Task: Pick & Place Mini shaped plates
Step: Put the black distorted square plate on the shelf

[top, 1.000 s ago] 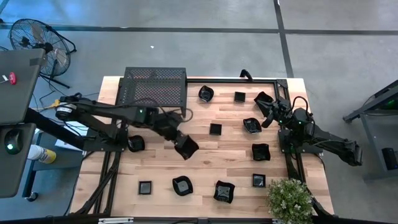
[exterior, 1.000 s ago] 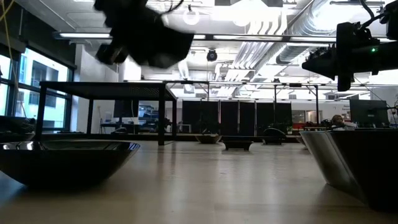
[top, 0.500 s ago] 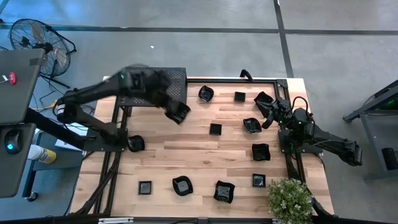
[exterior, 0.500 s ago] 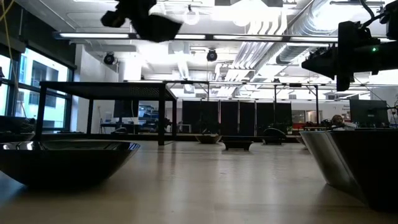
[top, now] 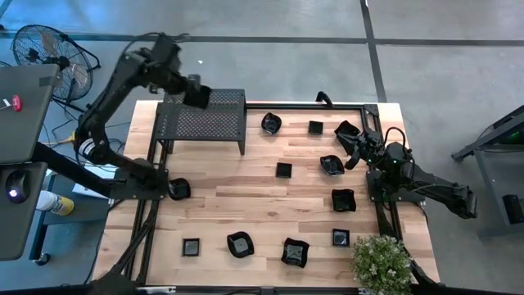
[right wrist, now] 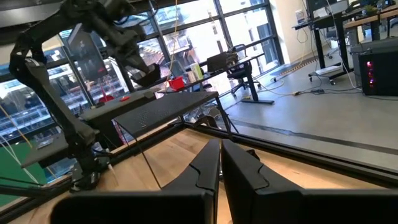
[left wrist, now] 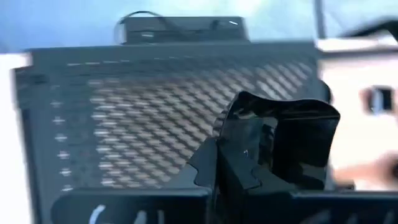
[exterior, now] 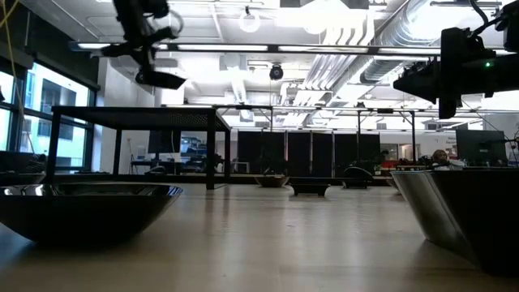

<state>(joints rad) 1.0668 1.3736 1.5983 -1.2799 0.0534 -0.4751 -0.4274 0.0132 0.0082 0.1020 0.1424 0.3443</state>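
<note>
The left gripper (top: 196, 96) is raised over the far edge of the black perforated rack (top: 214, 125), which stands on thin legs at the far left corner of the wooden table (top: 262, 209). Its jaws are clamped on one mini shaped plate (left wrist: 277, 146), a glossy black dish with a wavy rim, gripped by one edge; in the left wrist view the dish stands tilted up on edge rather than flat, its hollow facing the camera and the rack's mesh spread out below and beyond it. In the low view the same dish (exterior: 160, 79) hangs well above the rack top, apart from it.

The other plates lie scattered on the table: one at the left edge (top: 178, 189), four along the near side (top: 239, 244), one in the middle (top: 284, 170), and several toward the far right (top: 272, 124). Nothing stands between the held dish and the rack top.

The right gripper (top: 350, 144) waits at the far right of the table, above the plates there; its fingers (right wrist: 211, 165) are closed together, holding nothing. A potted plant (top: 381, 260) sits at the near right corner, and a floor fan (top: 51, 51) stands off the table's far left.
</note>
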